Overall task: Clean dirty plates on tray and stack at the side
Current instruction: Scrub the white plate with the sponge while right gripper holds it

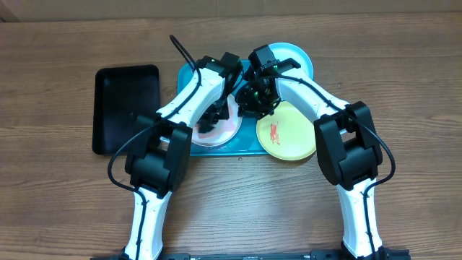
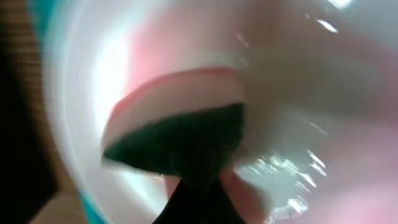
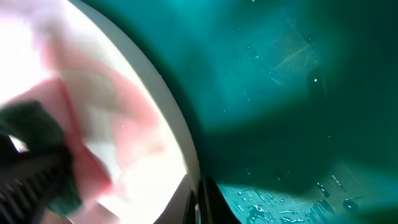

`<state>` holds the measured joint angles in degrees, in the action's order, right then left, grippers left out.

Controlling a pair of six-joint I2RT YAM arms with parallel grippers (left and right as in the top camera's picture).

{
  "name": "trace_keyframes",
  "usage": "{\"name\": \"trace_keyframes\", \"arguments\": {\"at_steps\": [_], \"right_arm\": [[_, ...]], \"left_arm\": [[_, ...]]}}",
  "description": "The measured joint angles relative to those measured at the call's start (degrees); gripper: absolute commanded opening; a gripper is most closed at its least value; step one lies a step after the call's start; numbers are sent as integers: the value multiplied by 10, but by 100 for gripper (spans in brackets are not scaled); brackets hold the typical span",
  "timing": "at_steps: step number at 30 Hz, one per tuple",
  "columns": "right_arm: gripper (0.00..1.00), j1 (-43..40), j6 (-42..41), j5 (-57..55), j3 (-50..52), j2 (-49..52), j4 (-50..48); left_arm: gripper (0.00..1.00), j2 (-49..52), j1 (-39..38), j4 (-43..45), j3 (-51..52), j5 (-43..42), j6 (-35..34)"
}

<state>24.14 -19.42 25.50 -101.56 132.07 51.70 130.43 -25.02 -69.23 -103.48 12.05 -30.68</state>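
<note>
The white plate (image 1: 228, 134) lies on the left half of the turquoise tray (image 1: 216, 152), smeared pink. My left gripper (image 1: 215, 115) is shut on a pink-white sponge with a dark green side (image 2: 180, 118) and presses it onto the white plate (image 2: 298, 74). My right gripper (image 1: 253, 105) is shut on that plate's right rim (image 3: 200, 199). The plate (image 3: 124, 93), the sponge (image 3: 81, 146) and the wet tray floor (image 3: 280, 93) show in the right wrist view. The yellow-green plate (image 1: 292, 137) with a red smear lies at the tray's right. The pale blue plate (image 1: 296, 54) lies at the back right.
A smaller black tray (image 1: 126, 108) lies on the wooden table left of the turquoise tray. Both arms cross over the middle of the tray, close together.
</note>
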Motion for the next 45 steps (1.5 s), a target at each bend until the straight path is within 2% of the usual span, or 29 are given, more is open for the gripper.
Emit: {"name": "trace_keyframes", "arguments": {"at_steps": [6, 9, 13, 17, 21, 27, 31, 37, 41, 45], "right_arm": [[4, -2, 2, -5, 0, 0, 4], [4, -3, 2, -9, 0, 0, 3], [4, -6, 0, -9, 0, 0, -2], [4, -4, -1, -8, 0, 0, -10], [4, 1, -3, -4, 0, 0, -9], [4, 2, -2, -2, 0, 0, -4], [4, 2, 0, -2, 0, 0, 0], [4, 2, 0, -2, 0, 0, 2], [4, 2, -1, -2, 0, 0, 2], [4, 2, 0, -2, 0, 0, -1]], "left_arm": [[4, 0, 4, 35, 0, -144, 130], [4, 0, 12, 60, 0, -180, 147], [4, 0, 26, 111, 0, -206, 125], [4, 0, 37, 125, 0, -166, 47], [4, 0, 42, 91, -4, -76, -15], [4, 0, 53, 8, -4, 19, -37], [4, 0, 57, -5, -4, -23, 38], [4, 0, 66, 8, -4, -214, 222], [4, 0, 64, 63, -3, -283, 259], [4, 0, 63, 134, -2, -289, 247]]}}
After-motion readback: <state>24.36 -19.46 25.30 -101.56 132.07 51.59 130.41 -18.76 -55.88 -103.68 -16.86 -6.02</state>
